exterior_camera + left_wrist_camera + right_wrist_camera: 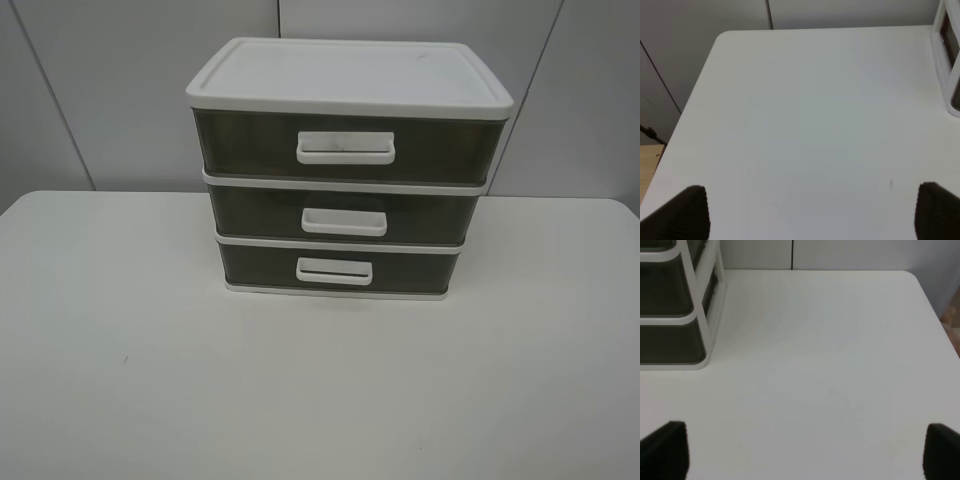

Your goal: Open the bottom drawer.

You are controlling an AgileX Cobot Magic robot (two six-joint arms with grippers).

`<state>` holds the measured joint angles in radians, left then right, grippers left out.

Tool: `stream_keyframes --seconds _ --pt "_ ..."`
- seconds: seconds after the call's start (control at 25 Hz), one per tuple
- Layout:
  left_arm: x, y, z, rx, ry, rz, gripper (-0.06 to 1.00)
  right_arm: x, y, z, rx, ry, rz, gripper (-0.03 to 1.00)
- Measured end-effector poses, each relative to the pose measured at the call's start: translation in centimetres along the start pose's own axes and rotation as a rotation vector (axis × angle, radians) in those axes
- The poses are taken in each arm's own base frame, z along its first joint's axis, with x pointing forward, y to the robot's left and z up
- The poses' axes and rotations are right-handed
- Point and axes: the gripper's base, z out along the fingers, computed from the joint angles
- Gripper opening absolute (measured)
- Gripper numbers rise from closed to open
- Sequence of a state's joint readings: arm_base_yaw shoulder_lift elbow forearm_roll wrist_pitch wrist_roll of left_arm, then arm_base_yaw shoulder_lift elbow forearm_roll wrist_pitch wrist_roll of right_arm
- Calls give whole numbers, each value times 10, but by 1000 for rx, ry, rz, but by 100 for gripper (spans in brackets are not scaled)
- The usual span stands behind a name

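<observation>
A white-framed three-drawer cabinet stands at the back middle of the white table. Its bottom drawer is smoky-brown, pushed in flush, with a thin open white loop handle. In the right wrist view the bottom drawer's front shows at the edge. My left gripper is open over bare table, with only the cabinet's corner in its view. My right gripper is open over bare table, apart from the cabinet. Neither gripper shows in the exterior high view.
The middle drawer and the top drawer are both shut above the bottom one. Grey wall panels stand behind the table. The table's left edge shows in the left wrist view.
</observation>
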<state>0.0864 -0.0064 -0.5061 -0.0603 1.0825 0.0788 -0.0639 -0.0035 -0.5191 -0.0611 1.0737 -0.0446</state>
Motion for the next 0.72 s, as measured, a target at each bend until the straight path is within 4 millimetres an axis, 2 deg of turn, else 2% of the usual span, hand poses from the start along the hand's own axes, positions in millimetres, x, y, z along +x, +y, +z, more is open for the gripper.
stream_keyframes --seconds 0.72 --pt "0 0 0 0 0 0 79 0 0 0 0 0 0 83"
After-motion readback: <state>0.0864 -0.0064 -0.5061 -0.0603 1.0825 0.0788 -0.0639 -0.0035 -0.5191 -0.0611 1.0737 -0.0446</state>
